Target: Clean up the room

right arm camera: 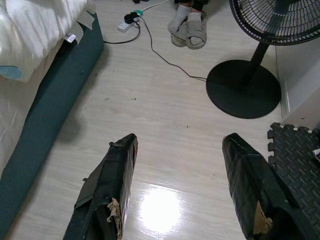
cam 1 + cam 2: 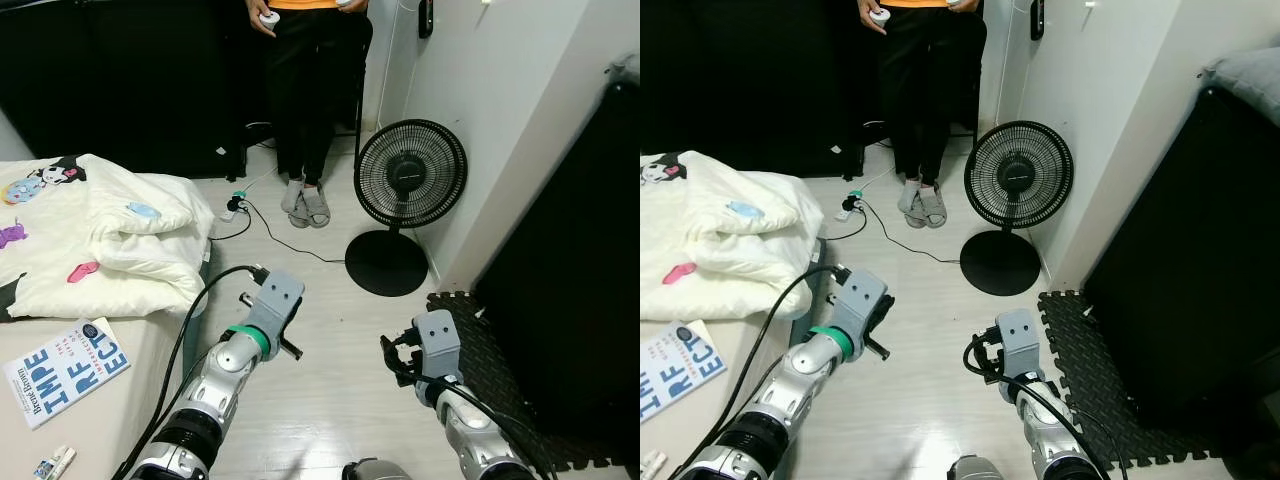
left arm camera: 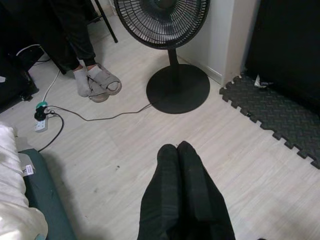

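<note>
My left gripper (image 3: 177,147) is shut with nothing between its fingers, held well above the pale wood floor (image 3: 115,165) beside the bed. My right gripper (image 1: 181,139) is open and empty, also over the floor, short of the fan's round base (image 1: 243,89). On the bed lie a crumpled white duvet (image 2: 110,235) with cartoon prints and a white book with blue lettering (image 2: 65,370). A small tube-like item (image 2: 50,465) rests near the bed's front corner.
A black standing fan (image 2: 410,175) stands against the white wall, its cord running to a power strip (image 2: 230,210). A person in slippers (image 2: 305,205) stands at the back. A dark foam mat (image 2: 500,370) and a black cabinet (image 2: 570,280) are on the right.
</note>
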{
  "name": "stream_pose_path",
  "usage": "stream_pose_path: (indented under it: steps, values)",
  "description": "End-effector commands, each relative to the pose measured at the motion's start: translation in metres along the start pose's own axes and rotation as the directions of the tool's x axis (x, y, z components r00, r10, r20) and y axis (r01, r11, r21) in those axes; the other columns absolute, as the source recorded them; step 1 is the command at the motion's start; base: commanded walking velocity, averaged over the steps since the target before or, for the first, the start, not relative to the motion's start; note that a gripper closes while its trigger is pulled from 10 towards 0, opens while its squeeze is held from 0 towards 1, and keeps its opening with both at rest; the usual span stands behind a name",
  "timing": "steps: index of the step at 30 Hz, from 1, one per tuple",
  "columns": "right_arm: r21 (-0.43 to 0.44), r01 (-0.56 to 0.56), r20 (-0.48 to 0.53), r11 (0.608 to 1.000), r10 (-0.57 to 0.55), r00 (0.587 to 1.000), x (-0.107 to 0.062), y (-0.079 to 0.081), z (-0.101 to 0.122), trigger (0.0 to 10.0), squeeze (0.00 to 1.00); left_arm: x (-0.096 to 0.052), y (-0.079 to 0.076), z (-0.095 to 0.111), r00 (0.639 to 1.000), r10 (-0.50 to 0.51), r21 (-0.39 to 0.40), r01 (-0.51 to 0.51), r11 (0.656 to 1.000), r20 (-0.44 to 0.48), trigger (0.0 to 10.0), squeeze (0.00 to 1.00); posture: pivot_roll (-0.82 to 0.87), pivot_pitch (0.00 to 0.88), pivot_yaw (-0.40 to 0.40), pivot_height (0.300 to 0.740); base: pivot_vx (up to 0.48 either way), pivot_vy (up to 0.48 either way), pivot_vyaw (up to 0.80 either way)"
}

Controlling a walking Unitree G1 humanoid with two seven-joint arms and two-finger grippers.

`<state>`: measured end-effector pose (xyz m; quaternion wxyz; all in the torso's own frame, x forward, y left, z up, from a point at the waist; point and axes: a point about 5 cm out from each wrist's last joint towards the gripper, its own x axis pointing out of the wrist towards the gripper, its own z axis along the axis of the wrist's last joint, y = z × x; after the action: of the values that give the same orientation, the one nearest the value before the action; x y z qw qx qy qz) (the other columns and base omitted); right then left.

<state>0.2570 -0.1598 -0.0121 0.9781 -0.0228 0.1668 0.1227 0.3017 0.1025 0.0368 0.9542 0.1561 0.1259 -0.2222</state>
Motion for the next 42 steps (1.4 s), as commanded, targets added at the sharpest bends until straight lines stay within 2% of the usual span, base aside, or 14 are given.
stream_pose_path:
  steps: [1,9,11,40,42]
  values:
    - [-0.006,-0.008,-0.011,1.0,0.008,1.0,-0.0013,0.0026,-0.0037,10.0,0.0,-0.0022,-0.0008,-0.0061,1.0,-0.004,0.015,0.004,1.0,-0.019,10.0,0.0,-0.05,0.0,0.053,0.734,0.0,0.0,0.0]
    - [-0.015,-0.012,-0.01,1.0,0.012,1.0,-0.0015,0.0026,-0.0034,10.0,0.0,-0.0019,-0.0008,-0.006,1.0,-0.005,0.014,0.005,1.0,-0.018,10.0,0.0,-0.05,0.0,0.053,0.734,0.0,0.0,0.0]
    - [-0.052,-0.023,-0.023,0.998,0.022,1.0,-0.0014,0.004,-0.0044,10.0,0.0,-0.0017,-0.0011,-0.0061,1.0,-0.007,0.016,0.007,1.0,-0.018,10.0,0.0,-0.05,0.0,0.053,0.734,0.0,0.0,0.78]
    - [-0.07,-0.032,-0.022,0.997,0.03,0.999,-0.0015,0.0042,-0.004,10.0,0.0,0.0002,-0.0057,-0.0052,1.0,-0.025,0.032,0.025,0.999,-0.017,10.0,0.0,-0.05,0.0,0.051,0.734,0.0,0.0,0.77]
    - [-0.032,-0.026,-0.004,0.999,0.026,1.0,-0.0009,0.0037,-0.0019,10.0,0.0,0.0002,-0.0059,-0.0053,1.0,-0.025,0.033,0.026,0.999,-0.017,10.0,0.0,-0.05,0.0,0.051,0.738,0.0,0.0,0.6]
